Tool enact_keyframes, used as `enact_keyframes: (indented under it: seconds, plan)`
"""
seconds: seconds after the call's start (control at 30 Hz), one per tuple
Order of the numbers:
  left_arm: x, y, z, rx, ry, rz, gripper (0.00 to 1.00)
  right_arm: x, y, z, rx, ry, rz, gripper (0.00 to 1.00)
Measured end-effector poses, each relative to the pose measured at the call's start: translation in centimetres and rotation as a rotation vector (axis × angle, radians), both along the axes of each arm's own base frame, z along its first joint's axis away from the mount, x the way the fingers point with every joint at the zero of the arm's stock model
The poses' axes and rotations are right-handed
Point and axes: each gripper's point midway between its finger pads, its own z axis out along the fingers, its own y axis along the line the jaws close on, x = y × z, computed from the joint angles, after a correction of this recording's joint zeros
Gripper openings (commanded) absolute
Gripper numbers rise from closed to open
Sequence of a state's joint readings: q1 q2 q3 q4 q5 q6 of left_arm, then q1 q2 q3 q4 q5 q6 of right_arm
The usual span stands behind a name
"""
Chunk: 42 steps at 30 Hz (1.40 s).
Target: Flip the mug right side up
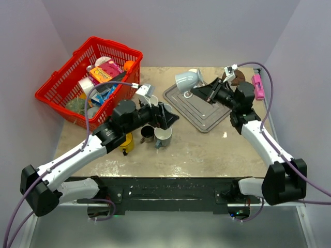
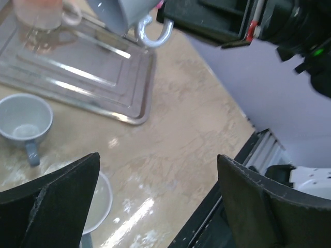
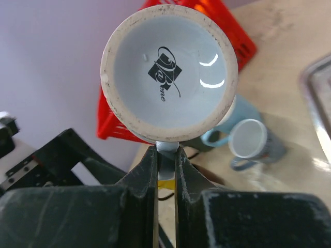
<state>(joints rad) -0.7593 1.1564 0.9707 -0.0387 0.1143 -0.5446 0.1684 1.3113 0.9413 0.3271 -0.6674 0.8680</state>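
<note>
A pale blue-grey mug (image 1: 187, 79) hangs in the air over the far edge of the metal tray (image 1: 207, 111), tipped on its side. My right gripper (image 1: 197, 92) is shut on its handle. In the right wrist view the mug (image 3: 169, 72) shows its underside with a printed logo, and the handle sits pinched in my right gripper (image 3: 166, 155). The left wrist view catches the same mug (image 2: 129, 13) at the top edge. My left gripper (image 1: 170, 118) stands open above the table near the middle, and nothing lies in my left gripper (image 2: 158, 175).
A red basket (image 1: 62, 88) full of packets stands at the back left. Upright mugs (image 1: 163, 137) and a dark cup (image 1: 147, 133) sit under my left arm, with a yellow object (image 1: 126, 143) beside them. A pink item (image 1: 257, 87) lies at the right edge.
</note>
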Motion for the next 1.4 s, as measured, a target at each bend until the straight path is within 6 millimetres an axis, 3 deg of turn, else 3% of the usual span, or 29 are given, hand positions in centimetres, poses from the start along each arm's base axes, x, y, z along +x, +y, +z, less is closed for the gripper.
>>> enact_keyframes:
  seconds: [0.17, 0.23, 0.33, 0.43, 0.67, 0.83, 0.97, 1.2, 1.4]
  plan:
    - [-0.7, -0.3, 7.1, -0.208, -0.157, -0.029, 0.99, -4.7, 3.2, 6.8, 0.129, -0.125, 0.091, 0.0]
    - [-1.0, -0.2, 8.8, -0.27, -0.203, -0.036, 0.99, -6.5, 4.2, 9.0, 0.176, -0.173, 0.132, 0.0]
    - [-1.3, 0.0, 10.5, -0.337, -0.248, -0.038, 0.99, -8.8, 4.9, 11.2, 0.235, -0.224, 0.179, 0.0]
    - [-1.6, 0.3, 11.4, -0.391, -0.277, -0.037, 0.99, -9.8, 4.8, 12.6, 0.28, -0.26, 0.186, 0.0]
    - [-2.3, 1.1, 13.8, -0.529, -0.325, -0.029, 0.94, -10.9, 4.8, 14.2, 0.339, -0.297, 0.195, 0.0]
    - [-2.7, 0.8, 15.4, -0.611, -0.348, -0.058, 0.85, -11.7, 5.2, 14.7, 0.366, -0.313, 0.219, 0.0]
    - [-2.4, 0.1, 15.2, -0.631, -0.33, -0.08, 0.78, -12.2, 5.4, 15.0, 0.384, -0.325, 0.236, 0.0]
    - [-2.4, -0.8, 15.2, -0.659, -0.306, -0.114, 0.57, -12.8, 5.5, 15.5, 0.401, -0.347, 0.254, 0.0]
    - [-2.7, -0.8, 16.0, -0.68, -0.322, -0.131, 0.54, -12.9, 5.8, 15.2, 0.407, -0.349, 0.261, 0.0]
